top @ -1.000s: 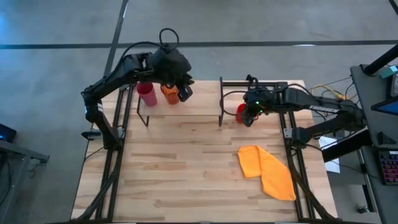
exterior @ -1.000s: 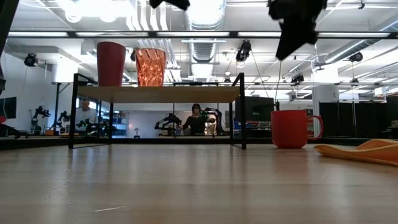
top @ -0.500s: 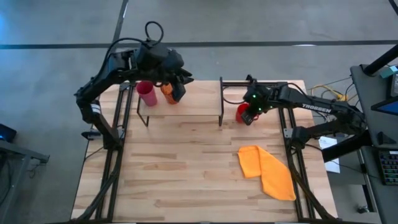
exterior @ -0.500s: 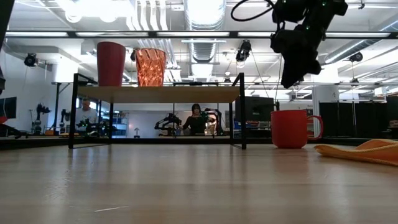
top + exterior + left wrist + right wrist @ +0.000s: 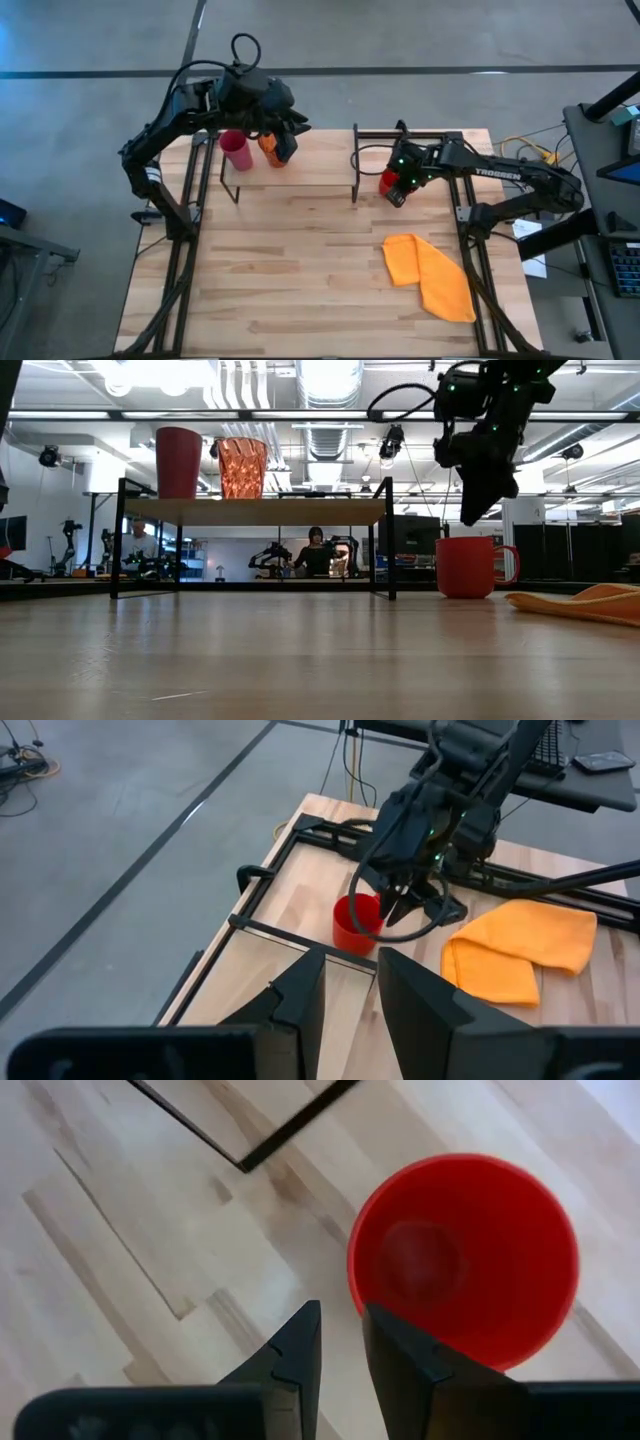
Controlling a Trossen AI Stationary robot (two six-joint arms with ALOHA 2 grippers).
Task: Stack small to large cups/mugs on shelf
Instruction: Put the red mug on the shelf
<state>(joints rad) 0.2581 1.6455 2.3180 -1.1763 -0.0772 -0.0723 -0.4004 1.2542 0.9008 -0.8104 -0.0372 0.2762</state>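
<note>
A pink tumbler [image 5: 236, 150] and an orange ribbed cup [image 5: 270, 150] stand upright side by side on the left end of the shelf [image 5: 312, 160]; the low view shows them, the tumbler [image 5: 179, 462] and the cup [image 5: 242, 468], on the plank top [image 5: 250, 511]. A red mug [image 5: 386, 180] stands on the table just right of the shelf, its handle [image 5: 508, 563] pointing right. My right gripper [image 5: 478, 518] hangs just above the mug's rim [image 5: 462, 1260], narrowly open, touching nothing. My left gripper [image 5: 284, 147] hovers above the orange cup, narrowly open [image 5: 350, 982] and empty.
An orange cloth [image 5: 428, 275] lies folded on the table's right half, toward the near edge. The shelf's black wire legs [image 5: 390, 538] stand close to the mug's left. Two people [image 5: 318, 550] show in the room beyond the far edge.
My right gripper has come down toward the red mug and now hangs just over its rim. My left gripper has risen out of the low view and still hangs over the orange cup. The cups and mug have stayed put.
</note>
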